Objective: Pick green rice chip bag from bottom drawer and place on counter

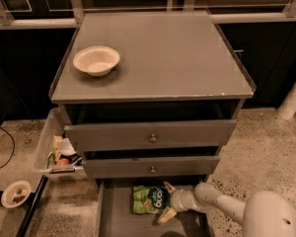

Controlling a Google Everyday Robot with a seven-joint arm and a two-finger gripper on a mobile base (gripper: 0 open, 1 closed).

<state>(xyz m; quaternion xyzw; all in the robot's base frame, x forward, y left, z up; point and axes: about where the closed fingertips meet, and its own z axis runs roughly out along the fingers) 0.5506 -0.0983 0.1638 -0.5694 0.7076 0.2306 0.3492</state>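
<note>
Camera view: gripper (pixel 166 201) down in the bottom drawer (pixel 119 220), squaring up to the green rice chip bag (pixel 148 199)!
Jaws are spread, one either side of the bag's right edge, not clamped yet. It looks set for an edge pinch, since the bag lies flat on the drawer floor. The arm comes in low from the right, likely to clear the two knobbed drawers above. Count it up: one bag, three drawers, one white bowl (pixel 96 60) on the bench (pixel 177 58), with bare top beside it for the drop.
</note>
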